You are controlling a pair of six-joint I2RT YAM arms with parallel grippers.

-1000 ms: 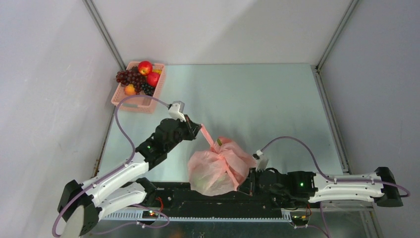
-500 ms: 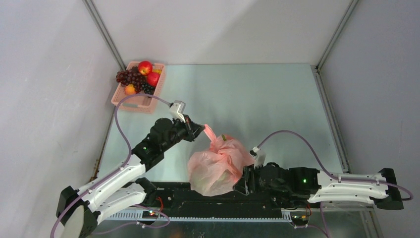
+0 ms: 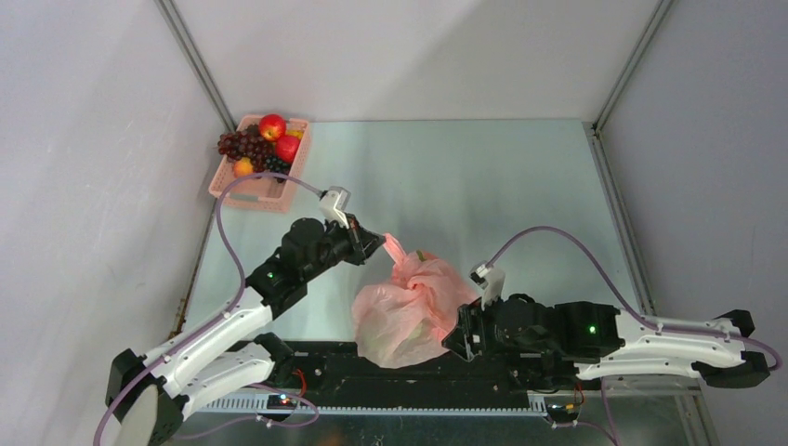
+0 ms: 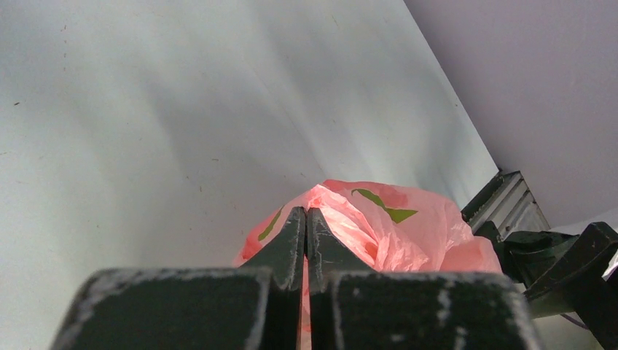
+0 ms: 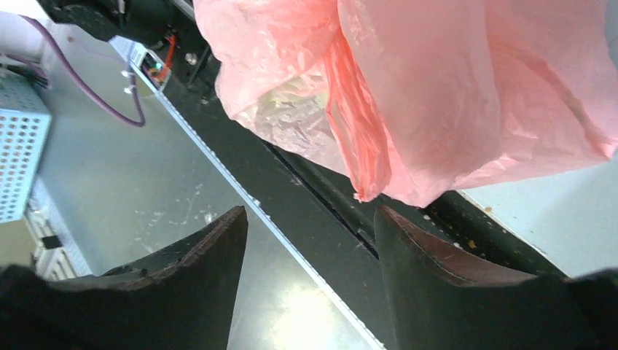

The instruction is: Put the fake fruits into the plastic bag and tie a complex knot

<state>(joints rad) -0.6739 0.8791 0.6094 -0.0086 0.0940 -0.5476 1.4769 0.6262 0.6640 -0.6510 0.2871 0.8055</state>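
The pink plastic bag (image 3: 407, 308) sits bunched and bulging near the table's front edge, with something pale showing faintly through its film (image 5: 288, 109). My left gripper (image 3: 379, 243) is shut on a handle strip of the bag (image 4: 324, 219), just left of and above the bundle. My right gripper (image 3: 457, 336) stands open at the bag's right side, and a loose handle end (image 5: 364, 191) hangs just beyond its tips, touching neither finger. Fake fruits (image 3: 263, 144), red apples, grapes and an orange one, lie in the pink basket at the back left.
The pink lattice basket (image 3: 234, 190) stands in the back left corner against the frame post. A black rail (image 3: 409, 376) runs along the near edge under the bag. Grey walls close in on the left, back and right.
My right gripper has opened and let go of the bag's handle, then moved up. My left gripper stayed shut on its handle and barely moved.
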